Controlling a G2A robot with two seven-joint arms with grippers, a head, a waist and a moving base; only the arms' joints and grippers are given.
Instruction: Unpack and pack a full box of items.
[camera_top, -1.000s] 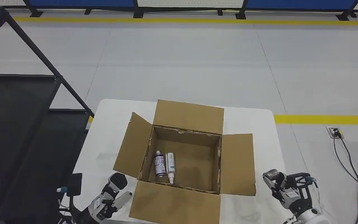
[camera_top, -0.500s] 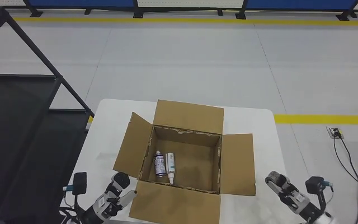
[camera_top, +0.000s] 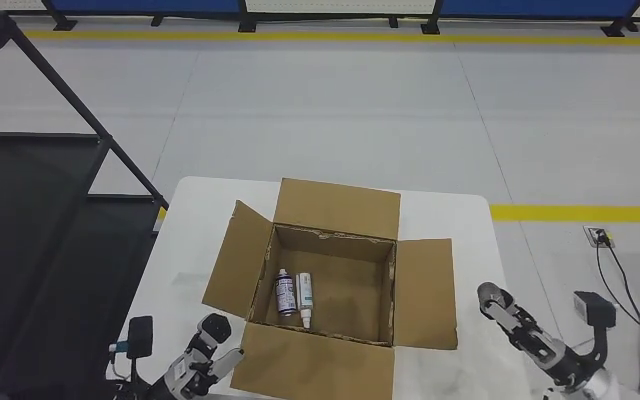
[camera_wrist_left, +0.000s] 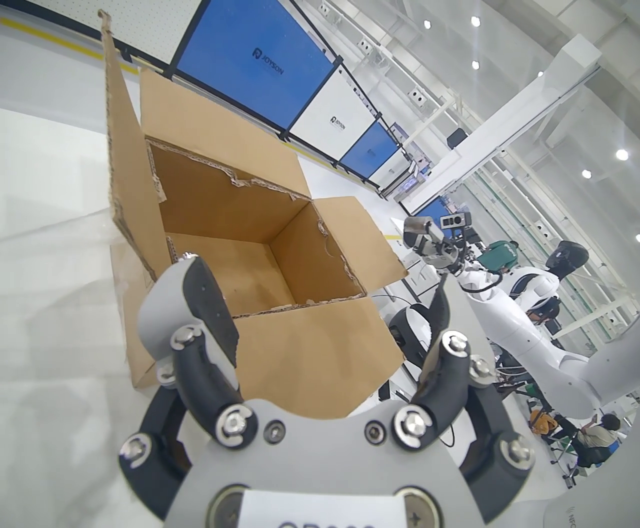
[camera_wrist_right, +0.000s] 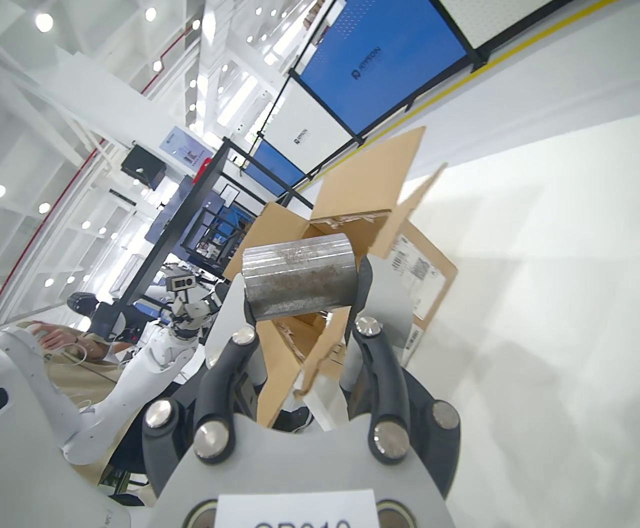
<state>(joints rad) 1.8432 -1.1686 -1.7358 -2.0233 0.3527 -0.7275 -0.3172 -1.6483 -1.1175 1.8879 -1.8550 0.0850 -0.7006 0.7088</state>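
Two bottles (camera_top: 285, 293) lie in the open box (camera_top: 336, 208); the right gripper (camera_wrist_right: 302, 295) pinches a metal cylinder (camera_wrist_right: 300, 280), perhaps for packing, while the left gripper (camera_wrist_left: 320, 295) hangs spread.

Pale grey floor (camera_top: 350, 110) with yellow line (camera_top: 300, 36), blue wall panels (camera_wrist_left: 250, 60), black rack (camera_top: 60, 250), white table (camera_top: 190, 260), bright ceiling lights (camera_wrist_left: 621, 154).

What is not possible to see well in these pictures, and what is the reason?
- Bottles: print too small in the top view; behind the box wall in the left wrist view.
- Right claw tips: partly covered by the cylinder in the right wrist view.
- Box floor by the near wall: hidden by that wall in the top view.
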